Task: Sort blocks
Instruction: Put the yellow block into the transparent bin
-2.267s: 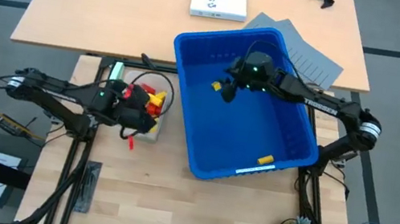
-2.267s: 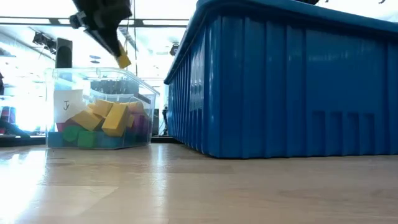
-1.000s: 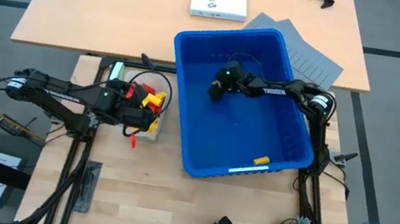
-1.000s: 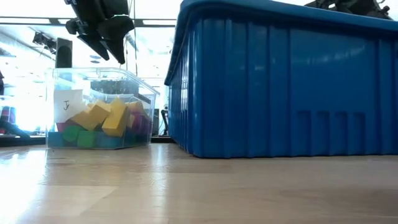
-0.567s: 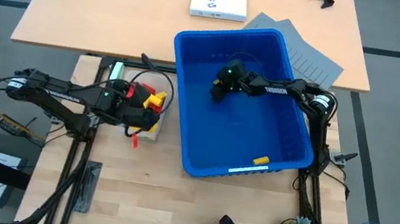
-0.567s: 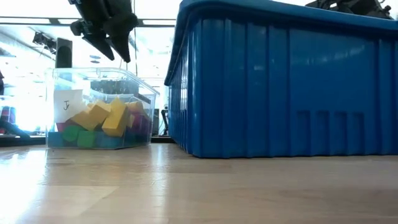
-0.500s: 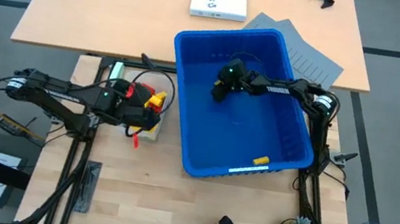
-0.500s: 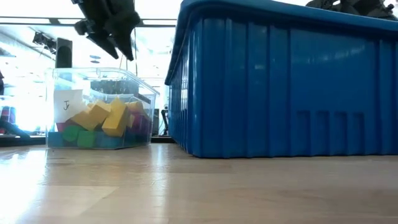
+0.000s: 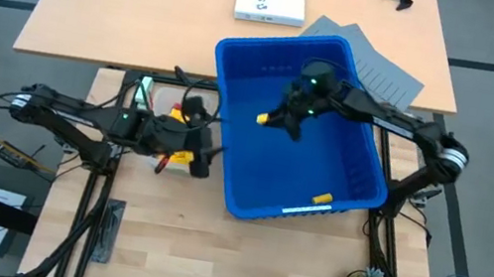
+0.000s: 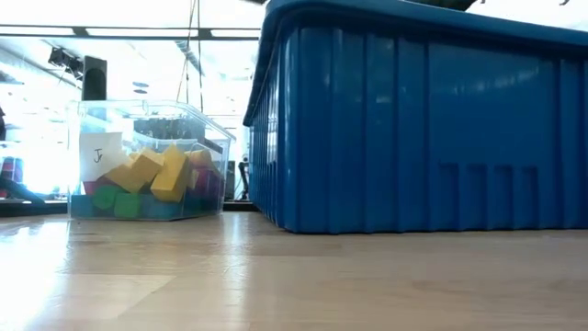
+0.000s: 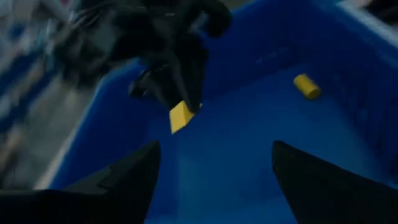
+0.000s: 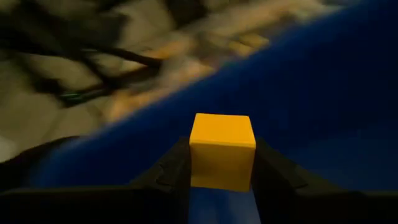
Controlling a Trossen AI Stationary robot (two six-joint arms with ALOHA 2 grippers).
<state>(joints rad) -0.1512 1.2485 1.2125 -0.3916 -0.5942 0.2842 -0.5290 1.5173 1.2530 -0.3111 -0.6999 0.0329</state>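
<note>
Bin (image 9: 359,193): on counter (image 9: 169,246), right of tub (image 10: 147,161).
Tub: holds blocks (image 10: 152,175).
Bin interior: one block (image 9: 324,199) near front wall.

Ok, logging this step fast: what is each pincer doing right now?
Left pincer: open, holding nothing, facing the blue bin.
Right pincer: closed on a yellow block over the bin.

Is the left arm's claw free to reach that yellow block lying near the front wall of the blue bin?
Probably yes. The left claw is open and empty beside the blue bin, and the loose yellow block lies uncovered. The right claw, gripping another yellow block, is farther back.
</note>
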